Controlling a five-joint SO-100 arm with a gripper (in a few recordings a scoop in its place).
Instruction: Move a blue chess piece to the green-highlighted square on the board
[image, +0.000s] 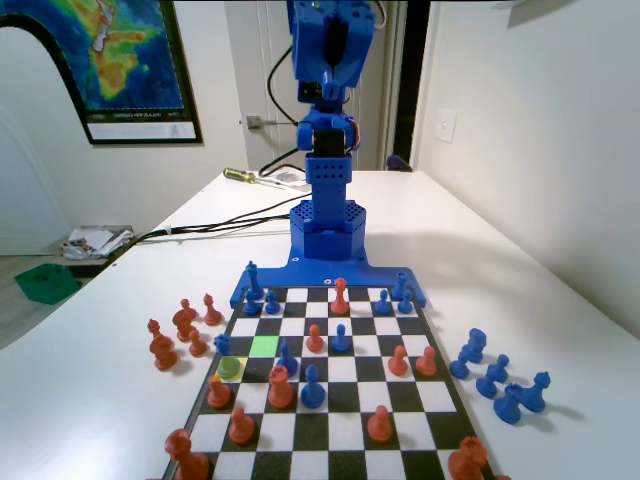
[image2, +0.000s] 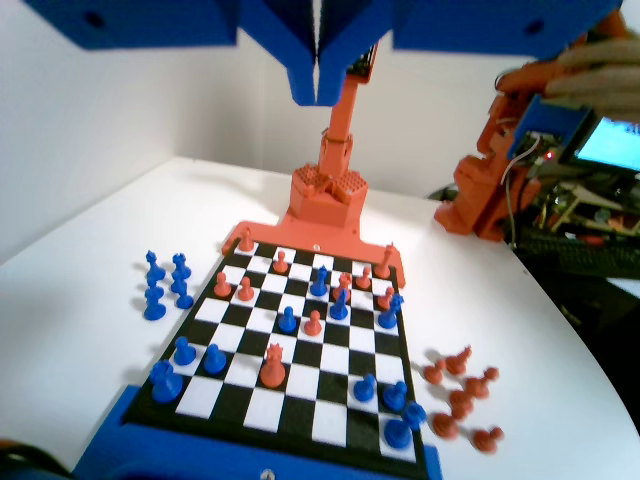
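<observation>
In the fixed view, nearest to the camera, orange pawns (image: 280, 388) stand thick on the front rows of the board (image: 330, 432), and one blue chess piece (image: 313, 385) stands among them, an orange pawn just beside it on its left. Farther along lies the green-highlighted square (image: 264, 346), which is free, with the yellow-lit square (image: 231, 367) at its near left corner. A second blue pawn (image: 288, 358) stands just right of the green square, and a third (image: 223, 344) at the left rim; I cannot tell which one is meant, so choosing the wrong pawn is the first risk. The second risk, in my judgement, is crowding: when the tool comes down, a jaw may knock over an orange neighbour or push the pawn sideways, and a small round head may slip from a shallow grip. It is also easy to put the pawn on the yellow square by mistake. On the bench, captured orange pieces (image: 170, 340) stand left of the board and captured blue pieces (image: 500, 380) right of it, well apart from the path. At the far end the tool (image2: 317, 70) hangs high over the board, its jaws pressed together and holding nothing, so it must first spread them.
</observation>
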